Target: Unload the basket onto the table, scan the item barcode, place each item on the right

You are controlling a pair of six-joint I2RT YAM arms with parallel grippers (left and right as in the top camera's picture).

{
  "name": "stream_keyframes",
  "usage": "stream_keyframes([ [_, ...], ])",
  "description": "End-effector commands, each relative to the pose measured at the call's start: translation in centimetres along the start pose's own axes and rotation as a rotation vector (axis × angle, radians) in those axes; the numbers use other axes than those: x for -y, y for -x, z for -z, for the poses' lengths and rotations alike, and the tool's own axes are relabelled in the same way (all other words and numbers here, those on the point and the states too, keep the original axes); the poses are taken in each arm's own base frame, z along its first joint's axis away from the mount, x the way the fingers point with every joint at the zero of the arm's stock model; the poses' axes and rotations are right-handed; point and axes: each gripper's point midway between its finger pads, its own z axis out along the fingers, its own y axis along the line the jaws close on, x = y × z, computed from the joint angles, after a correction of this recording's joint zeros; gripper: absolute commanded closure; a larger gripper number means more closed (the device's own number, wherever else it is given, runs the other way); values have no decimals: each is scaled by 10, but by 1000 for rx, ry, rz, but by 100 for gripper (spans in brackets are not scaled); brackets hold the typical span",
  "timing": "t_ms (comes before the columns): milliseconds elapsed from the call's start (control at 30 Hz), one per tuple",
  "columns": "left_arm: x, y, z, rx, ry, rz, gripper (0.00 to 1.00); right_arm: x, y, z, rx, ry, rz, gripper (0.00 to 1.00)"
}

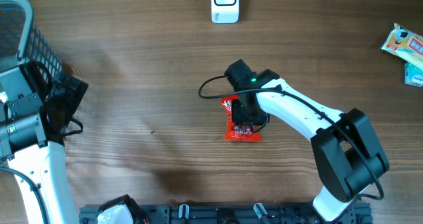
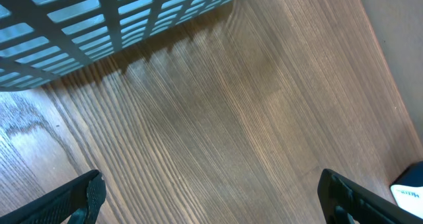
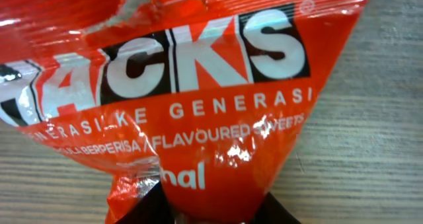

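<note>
**Right tool clamps red snack packet mid-table**

The right tool (image 3: 208, 209) is clamped across the middle of the red snack packet (image 3: 198, 85), and the foil bunches between its dark fingers. The packet is bunched up near the middle of the table (image 1: 145, 65), well apart from the white device (image 1: 225, 2) at the far edge. The left tool (image 2: 211, 201) hangs with its jaws wide apart over bare wood, beside the mesh basket (image 2: 99, 26).

Glossy crinkled red snack bag (image 3: 218, 118), matt woodgrain table (image 1: 132, 52)
</note>
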Motion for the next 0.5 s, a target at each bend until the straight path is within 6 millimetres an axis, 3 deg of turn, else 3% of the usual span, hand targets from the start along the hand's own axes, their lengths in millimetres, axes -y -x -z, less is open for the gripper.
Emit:
stream_keyframes([
  [0, -3, 3, -1, 11, 13, 18, 0, -4, 16, 12, 44, -11, 29, 74],
  [67, -3, 3, -1, 11, 13, 18, 0, -5, 24, 19, 73, -20, 30, 82],
  [167, -3, 3, -1, 11, 13, 18, 0, -8, 32, 25, 101, -16, 30, 85],
  [233, -3, 3, -1, 11, 13, 18, 0, -9, 33, 26, 104, -14, 31, 96],
  [333, -3, 3, -1, 11, 13, 18, 0, -8, 32, 26, 101, -16, 30, 96],
  [400, -3, 3, -1, 11, 13, 18, 0, -8, 31, 25, 97, -18, 27, 47],
  [433, -3, 3, -1, 11, 13, 18, 0, -7, 29, 24, 89, -16, 23, 33],
  [467, -3, 3, -1, 11, 13, 18, 0, -8, 26, 21, 75, -7, 24, 27],
])
